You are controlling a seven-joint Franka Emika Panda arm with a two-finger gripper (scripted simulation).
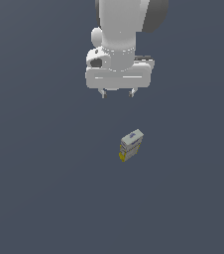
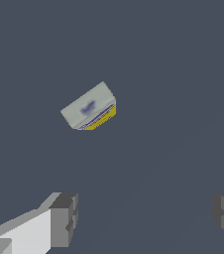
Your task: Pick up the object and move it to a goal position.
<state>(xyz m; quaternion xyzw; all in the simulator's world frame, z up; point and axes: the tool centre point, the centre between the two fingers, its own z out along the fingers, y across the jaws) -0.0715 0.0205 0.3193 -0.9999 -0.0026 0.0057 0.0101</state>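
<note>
**Gripper Open Above the Floor, Box Standing Free**

**Arm.** In the exterior view the white Panda arm (image 1: 126, 25) enters from twelve o'clock. Its broad white hand body faces the camera, and two short fingertips (image 1: 103, 93) project from the underside. The gripper (image 1: 117, 94) is at roughly twelve o'clock from the centre of that picture.

**Jaw state.** The jaws are released and spread wide. In the wrist view the two grey finger pads (image 2: 64, 218) sit near opposite edges of the picture, with only bare floor between them. Nothing is held, and nothing touches either finger.

**Object.** The box (image 1: 131, 146) is a small grey-white carton with a purple mark on its upper face and yellow along its lower edges. It rests on the dark grey floor (image 1: 44, 188), just off the centre of the exterior view towards five o'clock. From the gripper it lies at about five o'clock, clearly apart from the fingertips. The carton appears to stand upright and turned at an angle to the hand body; at this render size the printed label cannot be read.

**Wrist view.** The box (image 2: 89, 107) appears with its grey top face and purple mark showing, a yellow strip along one lower edge. It lies outside the gap between the fingers, nearer the white-backed finger.
</note>
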